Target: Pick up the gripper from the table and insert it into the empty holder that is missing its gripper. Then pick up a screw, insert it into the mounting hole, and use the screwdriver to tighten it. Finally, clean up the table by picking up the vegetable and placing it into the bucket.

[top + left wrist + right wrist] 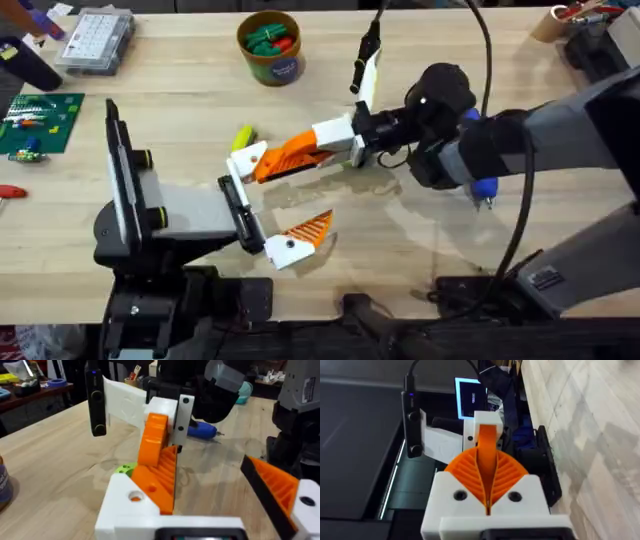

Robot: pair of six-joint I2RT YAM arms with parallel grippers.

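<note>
Clamping the gripper (250, 160) in my right claw (486, 467), pads closing flat on its orange finger. Its white block is sitting at the far end of the holder (240, 203), the black bar on my left arm. Left claw (300, 195) is standing wide, gripping nothing. Screwdriver (483, 187) is lying on the table (180, 120) under my right arm. Yellow-green vegetable (243, 135) is lying just beyond the gripper. Bucket (270, 60) is standing farther back, greens inside.

Clear parts organizer (95, 40) sitting at surface's far-left corner; green circuit board (38, 122) lying along left edge.
</note>
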